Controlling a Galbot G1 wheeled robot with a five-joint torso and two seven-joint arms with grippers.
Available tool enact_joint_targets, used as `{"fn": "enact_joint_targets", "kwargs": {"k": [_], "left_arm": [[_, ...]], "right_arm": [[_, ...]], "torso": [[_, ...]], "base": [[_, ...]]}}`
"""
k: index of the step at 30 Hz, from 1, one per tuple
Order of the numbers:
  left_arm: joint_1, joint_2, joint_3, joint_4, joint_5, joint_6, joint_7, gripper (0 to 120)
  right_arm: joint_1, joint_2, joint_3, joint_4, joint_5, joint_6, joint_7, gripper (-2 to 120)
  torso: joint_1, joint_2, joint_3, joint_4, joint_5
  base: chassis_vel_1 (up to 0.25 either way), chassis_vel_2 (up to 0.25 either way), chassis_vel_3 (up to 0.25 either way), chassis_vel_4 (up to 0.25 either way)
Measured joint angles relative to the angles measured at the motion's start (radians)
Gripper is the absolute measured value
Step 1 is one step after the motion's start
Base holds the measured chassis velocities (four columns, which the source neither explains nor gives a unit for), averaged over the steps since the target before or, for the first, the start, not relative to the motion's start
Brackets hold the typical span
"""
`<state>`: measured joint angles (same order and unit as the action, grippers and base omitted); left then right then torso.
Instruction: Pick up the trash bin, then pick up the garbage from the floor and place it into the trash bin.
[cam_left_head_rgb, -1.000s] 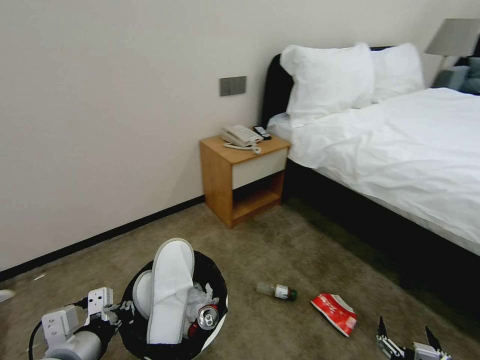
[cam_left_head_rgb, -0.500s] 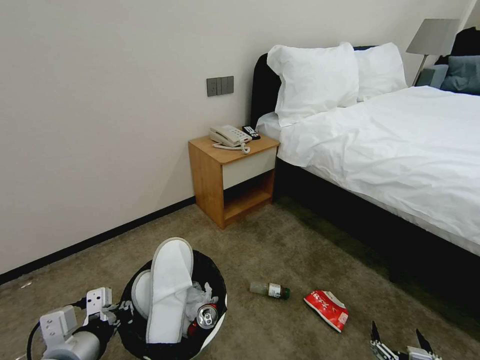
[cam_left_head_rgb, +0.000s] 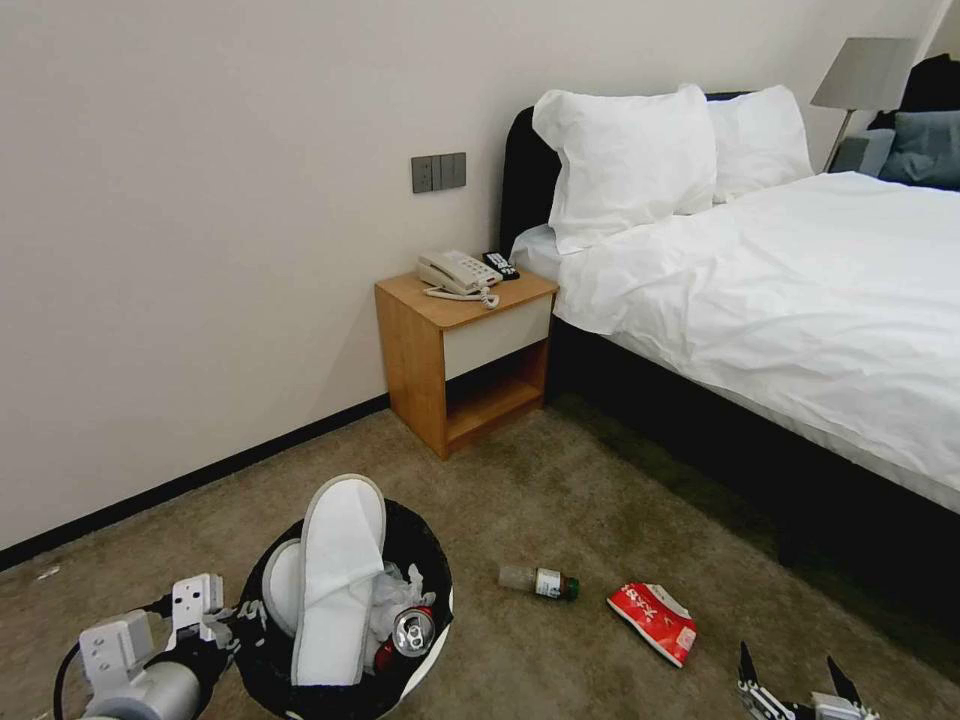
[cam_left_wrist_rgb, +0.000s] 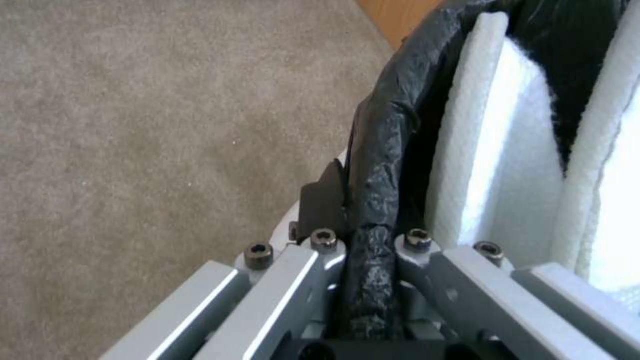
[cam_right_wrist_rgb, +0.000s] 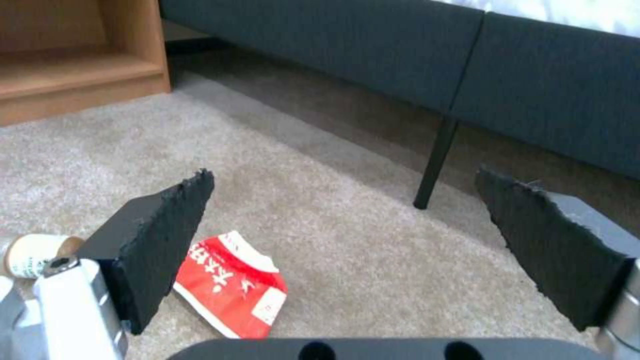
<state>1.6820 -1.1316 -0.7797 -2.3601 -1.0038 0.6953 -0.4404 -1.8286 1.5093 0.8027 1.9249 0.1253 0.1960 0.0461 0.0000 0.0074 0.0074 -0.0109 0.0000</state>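
A plain cream wall (cam_left_head_rgb: 200, 250) with a dark skirting and a grey switch plate (cam_left_head_rgb: 438, 172) meets brown carpet (cam_left_head_rgb: 560, 500). A wooden nightstand (cam_left_head_rgb: 462, 350) carrying a telephone (cam_left_head_rgb: 455, 272) stands beside a white-sheeted bed (cam_left_head_rgb: 800, 290) with two pillows (cam_left_head_rgb: 625, 160); a grey lamp (cam_left_head_rgb: 865, 75) stands beyond.

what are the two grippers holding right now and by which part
The left gripper is shut on the trash bin, pinching its bag-covered rim. The right gripper is open above the carpet and holds nothing.

The trash bin (cam_left_head_rgb: 425, 665) runs off the head view's lower edge. In the right wrist view, the bottle (cam_right_wrist_rgb: 30, 252) is half hidden behind a black jaw pad; the red packet's (cam_right_wrist_rgb: 233, 285) print is readable.
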Motion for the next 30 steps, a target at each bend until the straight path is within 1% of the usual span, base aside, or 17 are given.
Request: {"fn": "enact_joint_targets", "kwargs": {"k": [14,23,30], "left_arm": [[0.0,0.001,-0.001,0.003,-0.001,0.0,0.001,2],[0.001,0.0,0.0,0.002,0.0,0.0,0.002,2],[0.001,0.0,-0.001,0.002,0.0,0.0,0.002,2]], "right_arm": [[0.003,0.003,-0.002,-0.001,0.003,0.0,-0.005,100],[0.002,0.001,-0.003,-0.002,0.004,0.001,-0.007,100],[0.003,-0.002,-0.003,-0.002,0.006,0.001,-0.008,100]], "torso": [[0.0,0.0,0.0,0.0,0.0],[0.0,0.0,0.0,0.0,0.0],[0.0,0.0,0.0,-0.0001,0.0]], "base": [[-0.035,0.05,0.045,-0.045],[0.0,0.0,0.0,0.0],[-0.04,0.03,0.026,-0.032]]}}
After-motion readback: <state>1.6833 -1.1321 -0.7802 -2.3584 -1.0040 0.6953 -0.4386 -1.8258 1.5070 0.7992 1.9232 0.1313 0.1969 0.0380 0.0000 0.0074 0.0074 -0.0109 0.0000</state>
